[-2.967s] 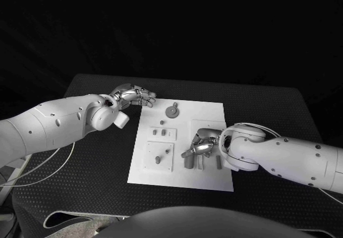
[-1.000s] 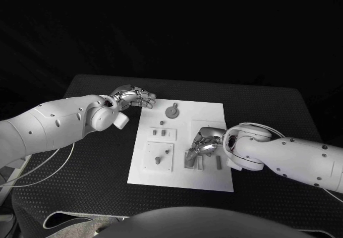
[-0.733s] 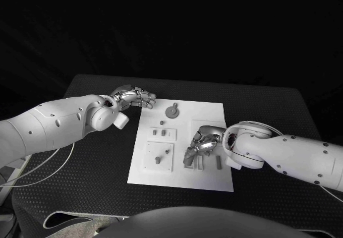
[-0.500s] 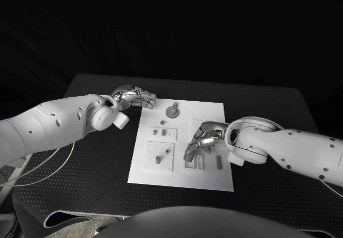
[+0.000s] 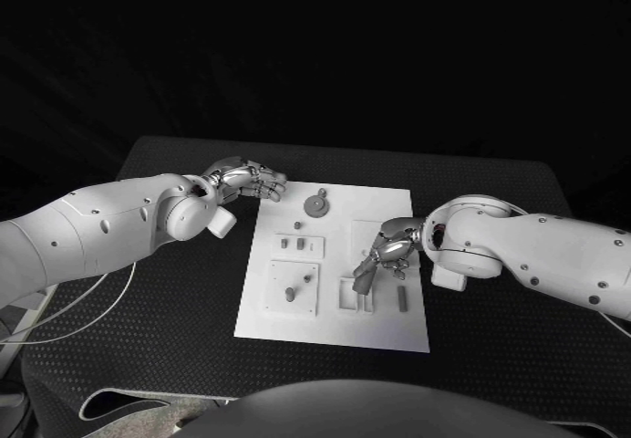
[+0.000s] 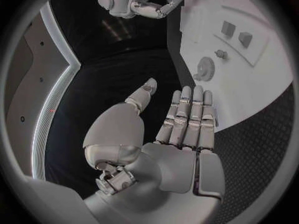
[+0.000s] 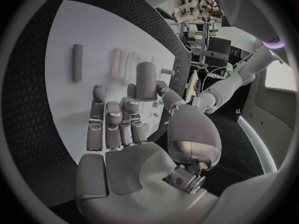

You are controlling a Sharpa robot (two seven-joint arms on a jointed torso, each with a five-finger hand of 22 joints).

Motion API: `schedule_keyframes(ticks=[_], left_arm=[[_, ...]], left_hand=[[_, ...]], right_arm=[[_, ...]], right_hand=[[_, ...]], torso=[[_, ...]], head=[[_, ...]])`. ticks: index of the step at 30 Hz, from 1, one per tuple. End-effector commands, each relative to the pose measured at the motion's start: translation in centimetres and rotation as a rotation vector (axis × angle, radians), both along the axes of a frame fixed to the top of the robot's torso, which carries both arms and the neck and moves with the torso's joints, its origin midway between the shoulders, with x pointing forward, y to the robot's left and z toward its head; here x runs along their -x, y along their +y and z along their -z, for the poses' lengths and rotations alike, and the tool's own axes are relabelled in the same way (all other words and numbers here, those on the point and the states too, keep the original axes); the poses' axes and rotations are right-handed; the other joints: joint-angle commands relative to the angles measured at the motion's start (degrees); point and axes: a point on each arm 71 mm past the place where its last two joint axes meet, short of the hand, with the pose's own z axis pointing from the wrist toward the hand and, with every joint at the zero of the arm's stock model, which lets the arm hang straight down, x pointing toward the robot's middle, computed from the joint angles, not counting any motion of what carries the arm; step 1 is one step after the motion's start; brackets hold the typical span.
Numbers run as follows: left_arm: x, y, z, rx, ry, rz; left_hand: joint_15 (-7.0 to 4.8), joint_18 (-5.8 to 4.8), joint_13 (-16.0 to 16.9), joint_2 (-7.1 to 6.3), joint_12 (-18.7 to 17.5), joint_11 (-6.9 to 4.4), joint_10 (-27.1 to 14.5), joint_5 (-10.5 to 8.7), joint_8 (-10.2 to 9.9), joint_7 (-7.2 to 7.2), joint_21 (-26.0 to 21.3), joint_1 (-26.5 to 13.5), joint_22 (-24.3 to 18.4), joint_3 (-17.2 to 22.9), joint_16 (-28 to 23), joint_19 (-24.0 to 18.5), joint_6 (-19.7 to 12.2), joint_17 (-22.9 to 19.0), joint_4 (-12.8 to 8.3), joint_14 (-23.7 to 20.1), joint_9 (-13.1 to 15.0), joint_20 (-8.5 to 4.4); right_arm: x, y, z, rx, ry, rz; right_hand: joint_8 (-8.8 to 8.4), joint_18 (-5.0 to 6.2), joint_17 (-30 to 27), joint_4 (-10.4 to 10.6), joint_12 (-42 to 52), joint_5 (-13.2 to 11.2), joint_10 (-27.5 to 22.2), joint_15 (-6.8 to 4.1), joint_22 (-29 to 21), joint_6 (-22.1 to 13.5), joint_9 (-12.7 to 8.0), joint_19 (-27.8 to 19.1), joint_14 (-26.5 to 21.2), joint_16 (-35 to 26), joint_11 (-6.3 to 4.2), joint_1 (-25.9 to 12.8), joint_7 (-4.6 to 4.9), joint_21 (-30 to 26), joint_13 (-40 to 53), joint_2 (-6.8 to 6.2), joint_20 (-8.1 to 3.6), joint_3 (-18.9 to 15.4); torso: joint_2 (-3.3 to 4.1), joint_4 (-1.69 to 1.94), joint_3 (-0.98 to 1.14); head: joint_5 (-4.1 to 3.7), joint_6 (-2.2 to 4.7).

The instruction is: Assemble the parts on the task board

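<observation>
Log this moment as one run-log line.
left hand: open, hovering off task board's far left corner | right hand: pinching grey peg, lifted over board | gear: resting at far end

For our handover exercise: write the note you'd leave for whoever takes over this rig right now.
Left hand: empty, fingers straight, beside the task board's far left corner.
Right hand: pinches a grey peg above the board.
Round part sits at the board's far end; another peg lies near its right edge.
Done: one peg lifted. Left: seat it, then the other parts.
</observation>
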Motion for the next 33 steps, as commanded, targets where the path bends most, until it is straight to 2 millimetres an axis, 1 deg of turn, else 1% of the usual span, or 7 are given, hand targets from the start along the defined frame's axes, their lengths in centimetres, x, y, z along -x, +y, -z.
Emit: schedule_keyframes(ticks=[1,8,13,20,25,31,33], left_arm=[[0.1,-0.4,0.0,0.008,0.006,0.024],[0.1,-0.4,0.0,0.005,0.009,0.026],[0.2,-0.5,0.0,0.005,0.014,0.033],[0.2,-0.6,0.0,0.003,0.017,0.036],[0.2,-0.6,0.0,0.002,0.019,0.039],[0.2,-0.6,0.1,0.000,0.021,0.041],[0.2,-0.6,0.1,-0.001,0.022,0.042]], left_hand=[[0.15,-0.43,0.00,-0.04,0.07,-0.07,-0.29,-0.18,0.28,-0.05,0.26,-0.69,-0.06,0.23,-0.20,-0.54,-0.46,0.10,0.05,-0.10,-0.09,-0.04],[0.15,-0.43,0.00,-0.08,0.08,-0.07,-0.29,-0.18,0.29,-0.05,0.26,-0.70,-0.06,0.23,-0.21,-0.55,-0.46,0.12,0.03,-0.11,-0.09,-0.04],[0.15,-0.43,0.00,-0.10,0.08,-0.07,-0.29,-0.18,0.30,-0.06,0.26,-0.70,-0.06,0.23,-0.22,-0.56,-0.46,0.14,0.01,-0.11,-0.08,-0.04],[0.15,-0.43,0.01,-0.12,0.08,-0.07,-0.29,-0.18,0.30,-0.06,0.26,-0.71,-0.06,0.23,-0.24,-0.57,-0.46,0.16,0.00,-0.11,-0.08,-0.04],[0.15,-0.43,0.01,-0.13,0.08,-0.08,-0.29,-0.18,0.31,-0.06,0.26,-0.70,-0.06,0.24,-0.25,-0.57,-0.45,0.17,-0.02,-0.12,-0.08,-0.05],[0.15,-0.43,0.01,-0.14,0.08,-0.07,-0.30,-0.18,0.32,-0.06,0.27,-0.72,-0.05,0.25,-0.26,-0.58,-0.45,0.19,-0.02,-0.12,-0.08,-0.04],[0.15,-0.43,0.01,-0.14,0.08,-0.07,-0.30,-0.18,0.32,-0.06,0.27,-0.72,-0.05,0.25,-0.26,-0.58,-0.45,0.20,-0.02,-0.13,-0.08,-0.04]], right_arm=[[0.4,-0.1,0.5,0.043,0.089,-0.027],[0.1,0.4,1.3,0.061,0.106,-0.030],[0.2,1.1,1.8,0.064,0.123,-0.041],[-0.2,1.4,2.0,0.073,0.116,-0.034],[-0.1,1.7,2.3,0.082,0.126,-0.048],[0.0,2.1,2.6,0.086,0.132,-0.056],[0.0,2.1,2.6,0.087,0.131,-0.054]], right_hand=[[-0.38,0.77,-0.02,0.28,0.02,0.14,0.48,-0.50,0.88,0.17,0.00,0.01,-0.04,0.13,-0.29,-0.59,-0.01,-0.04,-0.05,0.22,-0.08,0.00],[-0.29,0.77,0.02,0.43,0.20,0.14,0.57,-0.53,0.97,0.44,-0.04,0.08,0.01,0.31,-0.38,-1.49,-0.11,0.02,0.08,0.55,-0.16,-0.16],[-0.24,0.77,0.03,0.66,0.32,0.14,0.64,-0.57,1.01,0.62,-0.08,0.16,0.08,0.44,-0.46,-2.34,-0.19,0.08,0.18,0.63,-0.24,-0.26],[-0.22,0.77,0.02,0.88,0.40,0.14,0.66,-0.61,1.02,0.72,-0.14,0.19,0.12,0.52,-0.51,-3.16,-0.24,0.09,0.26,0.59,-0.31,-0.31],[-0.20,0.77,0.01,0.98,0.47,0.14,0.70,-0.66,1.03,0.80,-0.17,0.25,0.16,0.59,-0.57,-3.73,-0.29,0.13,0.33,0.46,-0.38,-0.33],[-0.22,0.77,0.00,1.05,0.47,0.14,0.68,-0.68,1.03,0.79,-0.20,0.25,0.15,0.60,-0.57,-4.06,-0.30,0.13,0.36,0.39,-0.41,-0.33],[-0.23,0.77,-0.01,1.06,0.47,0.14,0.67,-0.68,1.03,0.79,-0.21,0.25,0.15,0.60,-0.57,-4.11,-0.30,0.12,0.36,0.38,-0.42,-0.32]], torso=[[-0.02,0.02,-0.09],[0.01,-0.07,-0.05],[-0.02,0.13,-0.02],[-0.04,0.02,-0.06],[-0.04,0.16,-0.03],[0.00,0.18,0.04],[-0.01,0.09,0.03]], head=[[-0.01,-0.01],[0.00,-0.01],[-0.03,-0.01],[0.07,-0.01],[0.02,-0.01],[0.23,-0.01],[0.34,-0.01]])
